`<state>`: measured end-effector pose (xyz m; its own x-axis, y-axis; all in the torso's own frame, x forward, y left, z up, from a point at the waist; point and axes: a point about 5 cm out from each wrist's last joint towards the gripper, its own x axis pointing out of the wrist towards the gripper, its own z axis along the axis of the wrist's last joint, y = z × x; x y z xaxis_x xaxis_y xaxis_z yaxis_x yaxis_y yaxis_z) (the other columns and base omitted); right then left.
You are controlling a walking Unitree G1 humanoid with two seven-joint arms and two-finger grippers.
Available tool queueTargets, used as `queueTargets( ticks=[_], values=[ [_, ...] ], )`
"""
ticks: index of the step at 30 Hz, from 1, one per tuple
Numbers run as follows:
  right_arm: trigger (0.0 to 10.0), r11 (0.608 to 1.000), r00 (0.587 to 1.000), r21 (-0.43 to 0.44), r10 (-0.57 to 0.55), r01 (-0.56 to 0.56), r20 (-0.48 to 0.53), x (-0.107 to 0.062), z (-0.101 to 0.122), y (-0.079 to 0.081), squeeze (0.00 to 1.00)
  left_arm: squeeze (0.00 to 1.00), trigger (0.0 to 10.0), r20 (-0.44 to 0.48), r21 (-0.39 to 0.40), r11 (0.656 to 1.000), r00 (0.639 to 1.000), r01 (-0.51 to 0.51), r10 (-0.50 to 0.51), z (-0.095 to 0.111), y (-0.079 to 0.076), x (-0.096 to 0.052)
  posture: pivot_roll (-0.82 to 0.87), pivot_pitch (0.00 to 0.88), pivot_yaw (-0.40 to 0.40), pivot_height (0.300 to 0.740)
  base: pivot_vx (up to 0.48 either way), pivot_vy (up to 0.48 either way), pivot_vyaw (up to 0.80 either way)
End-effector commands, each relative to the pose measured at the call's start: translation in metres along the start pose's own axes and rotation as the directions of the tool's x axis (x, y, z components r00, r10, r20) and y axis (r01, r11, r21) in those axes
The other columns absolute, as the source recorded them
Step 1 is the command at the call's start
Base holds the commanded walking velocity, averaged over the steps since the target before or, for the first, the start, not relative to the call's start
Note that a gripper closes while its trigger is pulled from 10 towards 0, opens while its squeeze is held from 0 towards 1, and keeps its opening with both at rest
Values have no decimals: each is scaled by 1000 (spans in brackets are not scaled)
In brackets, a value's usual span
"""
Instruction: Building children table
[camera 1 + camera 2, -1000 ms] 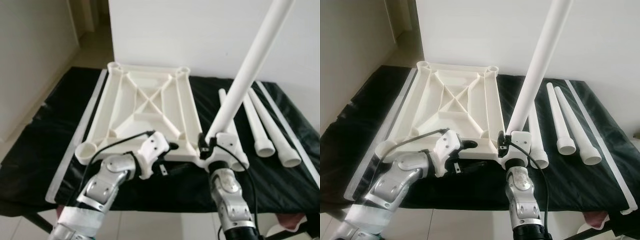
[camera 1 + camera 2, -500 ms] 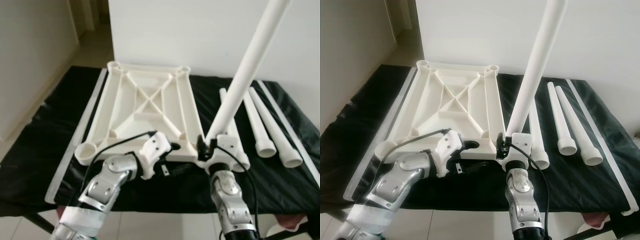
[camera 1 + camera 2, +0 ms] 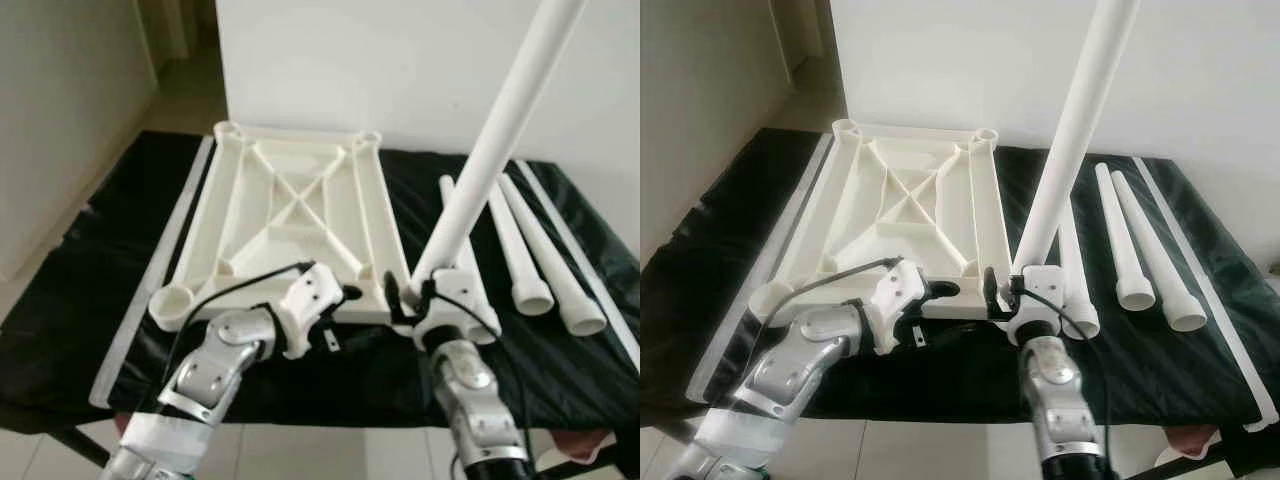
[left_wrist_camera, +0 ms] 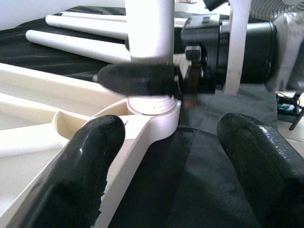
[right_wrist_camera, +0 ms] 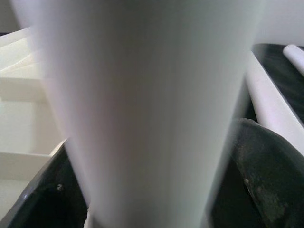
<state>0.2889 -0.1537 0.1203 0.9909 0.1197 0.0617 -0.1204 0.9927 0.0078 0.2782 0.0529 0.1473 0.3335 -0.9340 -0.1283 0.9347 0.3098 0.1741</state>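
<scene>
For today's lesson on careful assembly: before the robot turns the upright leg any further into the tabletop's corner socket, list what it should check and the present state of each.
1. Right gripper gripping the upright leg: not ok, fingers open round its base.
2. Leg end in the corner socket: ok, though the left wrist view shows the threads not fully in.
3. Leg standing straight: not ok, it leans to the robot's right.
4. Left gripper steadying the upside-down tabletop: cannot tell; its fingers are open at the socket corner.
5. Three spare legs clear of the work: ok, lying to the right on the black cloth.
</scene>
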Motion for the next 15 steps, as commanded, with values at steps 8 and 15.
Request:
queueTargets(
  ticks=[8, 15],
  values=[
    [10000, 979, 983, -90, 180, -182, -35, 7, 1, -12, 0, 0, 10000, -16, -11, 1000, 1000, -7, 6, -4, -5, -2, 5, 0, -49, 740, 0, 0, 0],
    [10000, 909, 923, -160, 377, -384, -73, 9, 5, -19, 0, 0, 10000, -22, -25, 1000, 1000, -4, 4, -5, -7, -5, 14, 0, -51, 740, 0, 0, 0]
  ],
)
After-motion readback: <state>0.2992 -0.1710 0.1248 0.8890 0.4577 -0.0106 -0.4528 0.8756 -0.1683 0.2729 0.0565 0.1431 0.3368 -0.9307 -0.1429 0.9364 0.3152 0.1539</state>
